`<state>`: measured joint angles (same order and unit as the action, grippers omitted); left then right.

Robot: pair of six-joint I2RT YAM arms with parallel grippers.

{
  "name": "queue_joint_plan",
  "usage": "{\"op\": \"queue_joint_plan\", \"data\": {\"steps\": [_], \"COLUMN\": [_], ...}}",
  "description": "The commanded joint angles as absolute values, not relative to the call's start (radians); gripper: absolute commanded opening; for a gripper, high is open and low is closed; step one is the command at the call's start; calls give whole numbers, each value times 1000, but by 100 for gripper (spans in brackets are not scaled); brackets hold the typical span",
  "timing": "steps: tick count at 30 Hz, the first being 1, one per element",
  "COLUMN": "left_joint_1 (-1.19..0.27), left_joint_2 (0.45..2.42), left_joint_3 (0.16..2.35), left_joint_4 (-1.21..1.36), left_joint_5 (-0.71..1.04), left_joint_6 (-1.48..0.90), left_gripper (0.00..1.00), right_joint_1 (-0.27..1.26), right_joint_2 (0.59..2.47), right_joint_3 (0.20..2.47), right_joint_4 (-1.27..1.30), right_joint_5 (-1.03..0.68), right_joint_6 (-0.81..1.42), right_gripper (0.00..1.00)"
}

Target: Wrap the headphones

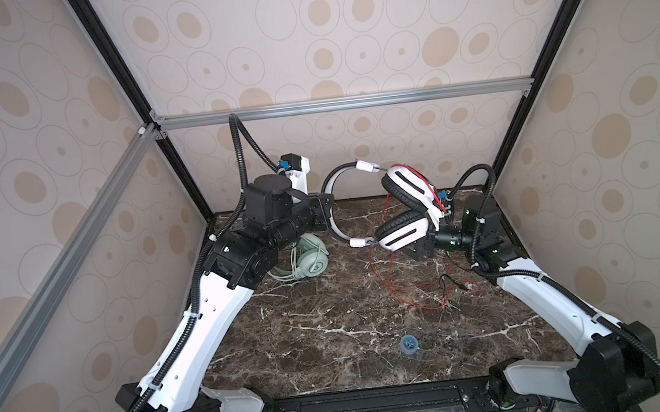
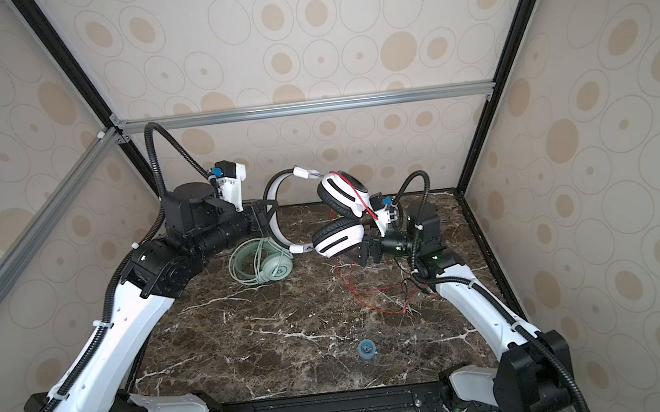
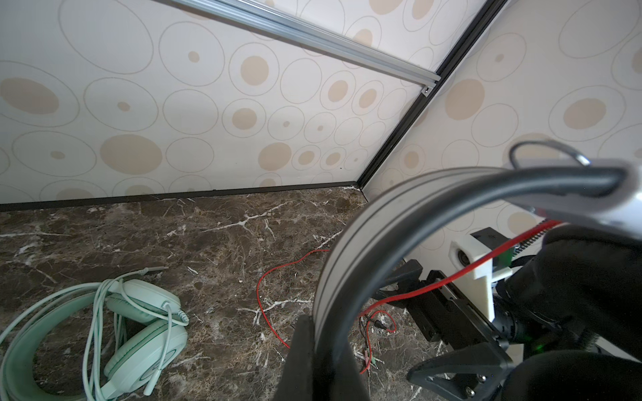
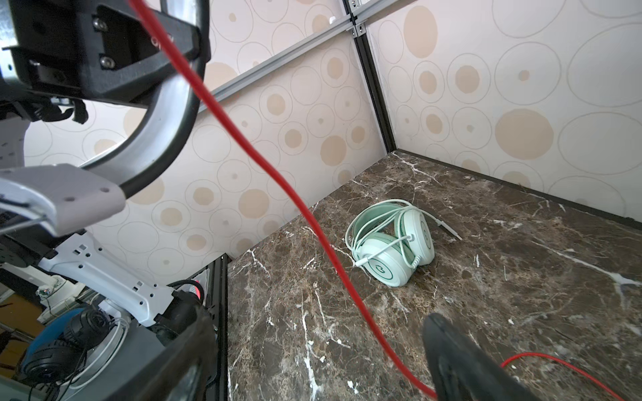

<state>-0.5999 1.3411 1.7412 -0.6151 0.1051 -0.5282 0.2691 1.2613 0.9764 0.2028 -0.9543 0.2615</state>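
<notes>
Top views: white-and-black headphones (image 1: 403, 186) (image 2: 339, 193) sideways; cups (image 1: 402, 235) rightward

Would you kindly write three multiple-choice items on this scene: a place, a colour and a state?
1. Where is the mint headset? A. lying on the table B. held up in the air C. hung on the wall
2. The cord of the white-and-black headset is: A. blue B. red C. yellow
3. The left end effector is: A. open above the table B. shut on the mint headset C. shut on the white-and-black headset's headband

Key: 1 A, it rests on the marble. 2 B, a thin red line trails from it to the table. 3 C, the band sits clamped in it, earcups off the table.
</notes>
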Motion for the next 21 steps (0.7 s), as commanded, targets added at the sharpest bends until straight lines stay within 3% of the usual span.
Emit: {"op": "queue_joint_plan", "data": {"steps": [1,21], "left_joint_1": [-592,-591], "left_joint_2": [1313,1290], "left_joint_3": [1790,1675], "left_joint_4": [-523,-321], "left_joint_5": [127,163], "left_joint_6": [-595,-680], "left_gripper": [0,0], "right_joint_1": [275,361], "right_joint_2": [1295,1474], "right_joint_3": [1001,1012], "right_joint_4": [308,576], "right_joint_5": [-982,-991], "right_joint_6": [307,501], "right_gripper": [94,81]}}
